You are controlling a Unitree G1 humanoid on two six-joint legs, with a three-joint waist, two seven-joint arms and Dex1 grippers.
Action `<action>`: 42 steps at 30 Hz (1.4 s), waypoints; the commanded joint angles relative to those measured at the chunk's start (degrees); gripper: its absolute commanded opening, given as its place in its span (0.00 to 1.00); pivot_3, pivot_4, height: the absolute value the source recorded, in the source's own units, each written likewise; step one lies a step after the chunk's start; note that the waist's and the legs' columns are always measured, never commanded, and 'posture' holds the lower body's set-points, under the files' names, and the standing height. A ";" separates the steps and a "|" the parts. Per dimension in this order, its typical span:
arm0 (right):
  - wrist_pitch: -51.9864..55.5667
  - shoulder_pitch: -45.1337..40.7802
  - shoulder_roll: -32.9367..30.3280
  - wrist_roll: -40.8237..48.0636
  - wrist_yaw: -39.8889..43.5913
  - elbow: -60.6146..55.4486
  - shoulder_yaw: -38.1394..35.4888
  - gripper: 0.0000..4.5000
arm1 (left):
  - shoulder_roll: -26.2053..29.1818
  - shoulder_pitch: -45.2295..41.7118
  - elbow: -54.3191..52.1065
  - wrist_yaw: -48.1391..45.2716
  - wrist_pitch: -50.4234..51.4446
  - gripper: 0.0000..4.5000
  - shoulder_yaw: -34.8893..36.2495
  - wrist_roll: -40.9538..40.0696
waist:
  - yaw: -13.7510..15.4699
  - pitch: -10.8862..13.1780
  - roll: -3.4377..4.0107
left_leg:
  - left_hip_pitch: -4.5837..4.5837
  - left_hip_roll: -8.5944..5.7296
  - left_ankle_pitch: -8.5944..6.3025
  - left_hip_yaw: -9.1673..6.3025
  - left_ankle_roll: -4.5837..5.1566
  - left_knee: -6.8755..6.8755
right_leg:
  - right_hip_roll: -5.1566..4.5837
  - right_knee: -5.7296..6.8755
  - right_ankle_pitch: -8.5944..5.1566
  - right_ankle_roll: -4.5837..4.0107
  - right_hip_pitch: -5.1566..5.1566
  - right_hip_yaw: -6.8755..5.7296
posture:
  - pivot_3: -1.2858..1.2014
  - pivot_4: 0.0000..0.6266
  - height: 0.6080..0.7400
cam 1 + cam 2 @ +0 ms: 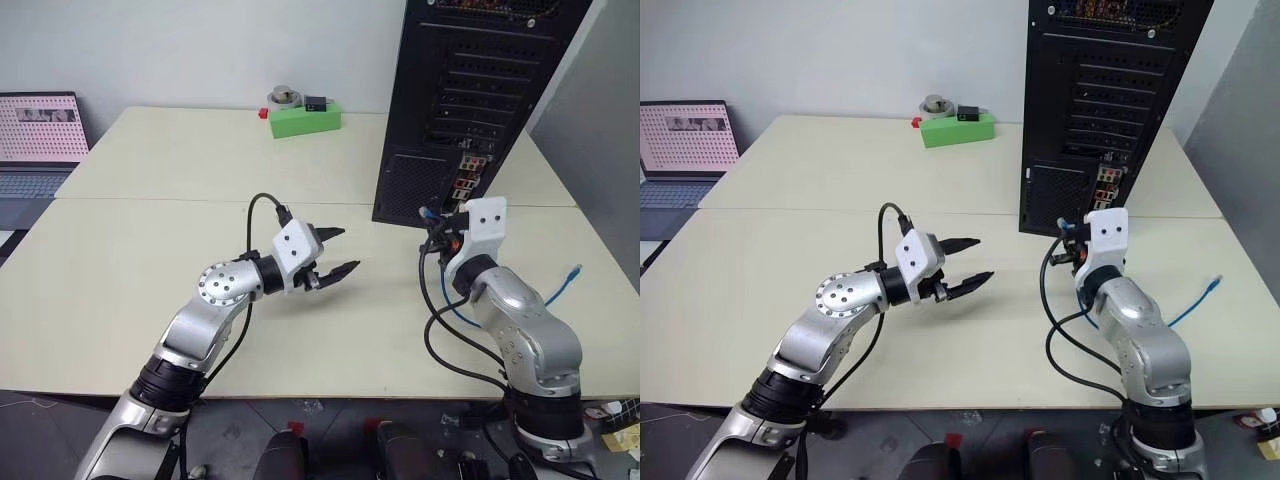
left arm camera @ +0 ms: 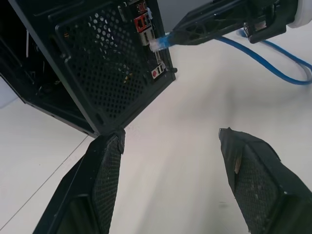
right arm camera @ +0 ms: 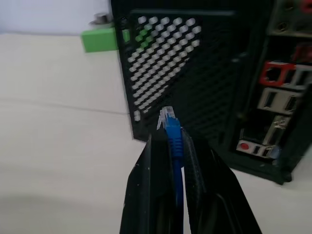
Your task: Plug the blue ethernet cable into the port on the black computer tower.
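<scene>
The black computer tower (image 1: 470, 100) is cut off by the top edge of both eye views, and its connector panel is too small there to pick out the port. The right tool's fingers (image 3: 146, 195) hold the blue ethernet cable (image 3: 174, 141) between them, with its clear plug end showing. At the left edge, a laptop (image 1: 40, 140) is cropped.

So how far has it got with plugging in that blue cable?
Done: the right gripper is shut on the blue ethernet cable, its clear plug pointing at the black computer tower. In hand: lining it up. Left: pushing it into the port. The left gripper hangs open.
</scene>
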 commanded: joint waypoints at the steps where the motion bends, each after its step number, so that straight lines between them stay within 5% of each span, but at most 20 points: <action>1: -2.59 -2.89 1.99 -3.43 -5.27 1.65 -2.48 0.00 | -1.15 -1.86 -2.69 2.28 0.98 0.72 0.87 3.07 | 0.03 0.00 0.00 | 0.00 0.00 0.00 0.01 0.00 -0.01 | 0.00 0.00 0.00 0.00 0.00 0.02 | 0.52 0.24 1.00; 20: -8.47 -9.50 4.93 -7.01 -8.64 10.75 -6.10 0.00 | -7.57 -4.69 -4.40 4.74 6.84 0.72 2.82 5.16 | 0.02 0.00 0.00 | -0.09 0.01 0.00 0.08 0.00 -0.01 | -0.03 -0.01 0.01 -0.01 -0.08 0.11 | 0.52 0.24 1.00; 42: -11.83 -10.52 5.13 -8.36 -9.91 15.11 -6.69 0.00 | -7.44 -4.37 -5.40 4.14 7.76 0.72 2.42 5.74 | 0.01 0.00 0.01 | -0.09 0.02 0.00 0.07 0.00 -0.02 | -0.03 -0.01 0.01 -0.01 -0.09 0.15 | 0.52 0.24 1.00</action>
